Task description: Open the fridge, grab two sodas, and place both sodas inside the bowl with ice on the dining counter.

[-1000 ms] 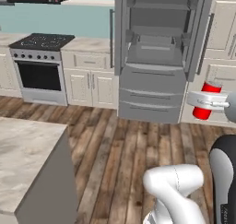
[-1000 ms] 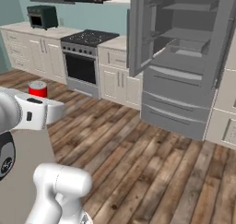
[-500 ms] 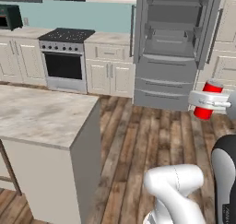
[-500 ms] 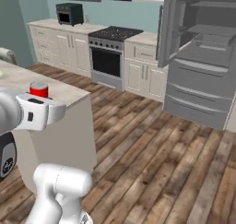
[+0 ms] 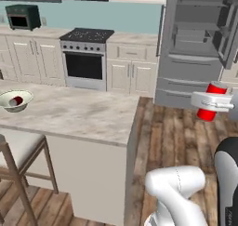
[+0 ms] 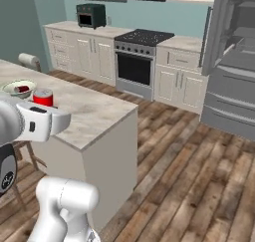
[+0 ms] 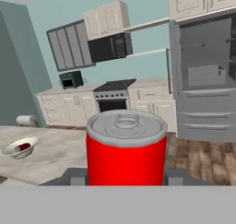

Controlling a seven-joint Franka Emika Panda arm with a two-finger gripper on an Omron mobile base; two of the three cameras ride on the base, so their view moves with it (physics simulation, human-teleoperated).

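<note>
One red soda (image 7: 125, 149) in tool (image 5: 211, 102), another in one bowl (image 5: 14, 101)

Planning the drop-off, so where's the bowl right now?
The bowl sits at the far left end of the dining counter in the left base view, already holding one red can.

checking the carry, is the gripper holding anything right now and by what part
Yes: the gripper holds a red soda can upright, clamped around the middle of its side.

Teal wall (image 5: 135, 18); wood floor (image 6: 199, 171); cream cabs (image 5: 130, 76); black stove (image 6: 137, 61)
</note>
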